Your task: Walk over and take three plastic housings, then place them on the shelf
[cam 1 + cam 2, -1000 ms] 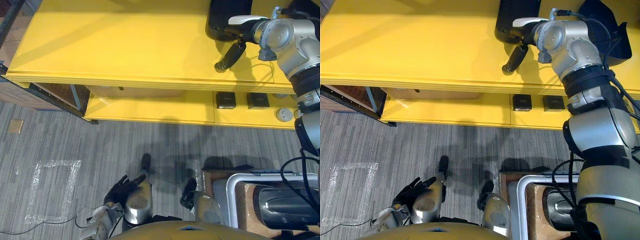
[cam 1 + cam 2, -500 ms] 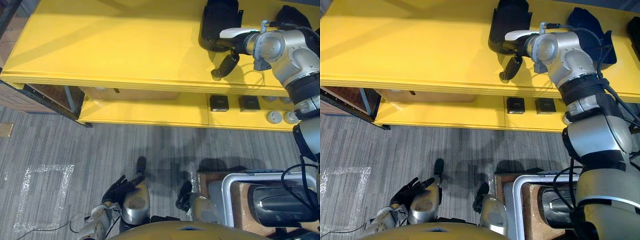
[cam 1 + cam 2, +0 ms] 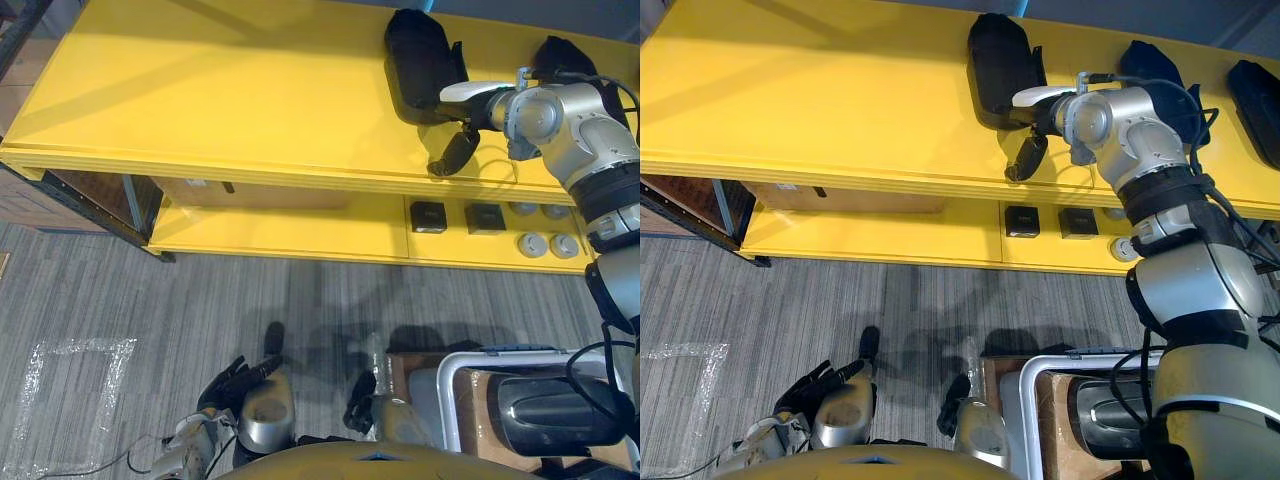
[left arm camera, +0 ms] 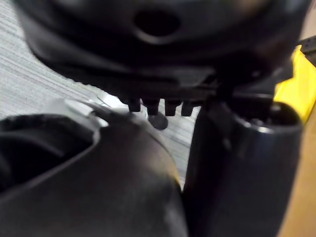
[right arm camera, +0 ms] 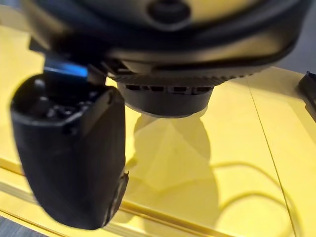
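The long yellow shelf [image 3: 220,90] runs across the far side of the scene, with a lower tier [image 3: 300,228] set under its front edge. In front of it lies grey striped carpet [image 3: 150,300]. At the robot's lower right stands a white-rimmed bin [image 3: 445,400], and one dark plastic piece, the binned housing [image 3: 555,420], lies inside it. Three black housings lie on the shelf's top board. The near housing [image 3: 420,62] lies just left of the right arm. The middle housing [image 3: 1150,62] is partly hidden behind that arm. The far housing [image 3: 1255,95] lies at the right end, apart from the others. The right hand [image 3: 1048,112] is over the shelf top just beside the near housing. Its white-capped thumb lies along that housing's right edge, and one dark finger slants down and left toward the shelf's front edge. The digits that show are uncurled, and the right wrist view shows yellow board past the hand and part of a black housing at the right edge, with nothing clasped. The left hand [image 3: 232,378] hangs low over the carpet with its fingers loosely spread and empty. A rectangle outlined in clear tape [image 3: 118,350] lies on the carpet to the left. On the lower tier sit two small black boxes [image 3: 428,216], and right of them some round white discs [image 3: 530,243].
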Controlling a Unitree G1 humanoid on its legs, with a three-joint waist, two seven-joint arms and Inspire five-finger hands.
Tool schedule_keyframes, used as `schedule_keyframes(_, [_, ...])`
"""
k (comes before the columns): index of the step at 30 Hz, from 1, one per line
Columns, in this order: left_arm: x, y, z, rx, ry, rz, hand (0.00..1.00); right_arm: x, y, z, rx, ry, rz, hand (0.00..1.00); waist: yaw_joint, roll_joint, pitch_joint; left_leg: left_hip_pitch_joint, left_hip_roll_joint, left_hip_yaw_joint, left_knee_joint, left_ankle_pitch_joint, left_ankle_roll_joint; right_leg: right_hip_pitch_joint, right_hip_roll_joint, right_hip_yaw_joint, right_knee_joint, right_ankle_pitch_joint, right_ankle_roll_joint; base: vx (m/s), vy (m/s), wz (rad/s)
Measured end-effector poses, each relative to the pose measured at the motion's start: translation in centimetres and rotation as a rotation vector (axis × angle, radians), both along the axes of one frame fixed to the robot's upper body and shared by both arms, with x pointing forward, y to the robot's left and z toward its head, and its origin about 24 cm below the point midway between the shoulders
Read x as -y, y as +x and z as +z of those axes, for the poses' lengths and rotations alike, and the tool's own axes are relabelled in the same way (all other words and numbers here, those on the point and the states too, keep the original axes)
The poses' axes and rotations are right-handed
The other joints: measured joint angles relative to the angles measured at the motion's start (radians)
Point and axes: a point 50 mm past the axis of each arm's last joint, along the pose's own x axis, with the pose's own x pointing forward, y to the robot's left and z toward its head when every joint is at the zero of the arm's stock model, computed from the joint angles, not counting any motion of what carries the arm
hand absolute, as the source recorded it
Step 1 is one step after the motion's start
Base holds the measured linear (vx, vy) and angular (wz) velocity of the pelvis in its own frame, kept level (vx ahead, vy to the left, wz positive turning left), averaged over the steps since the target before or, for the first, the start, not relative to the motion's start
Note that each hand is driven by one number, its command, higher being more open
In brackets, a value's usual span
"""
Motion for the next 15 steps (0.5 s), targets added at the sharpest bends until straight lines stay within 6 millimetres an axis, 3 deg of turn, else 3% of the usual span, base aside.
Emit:
schedule_keyframes(8, [0.0, 0.0, 0.0, -0.001, -0.001, 0.000, 1.00, 0.2, -0.1, -0.3, -0.004, 0.010, 0.014, 1.00, -0.003, 0.000, -0.003, 0.000, -0.002, 0.005, 0.000, 0.000, 0.002, 0.005, 0.001, 0.005, -0.017, 0.013, 0.003, 0.00, -0.002, 0.00])
schedule_keyframes(15, [0.1, -0.1, -0.1, -0.004, -0.004, -0.001, 1.00, 0.4, -0.3, -1.7, -0.075, 0.168, 0.019, 1.00, -0.003, 0.006, -0.031, 0.001, -0.003, 0.005, 0.000, -0.001, 0.003, 0.013, 0.003, 0.008, -0.034, 0.019, 0.005, 0.00, 0.000, 0.00])
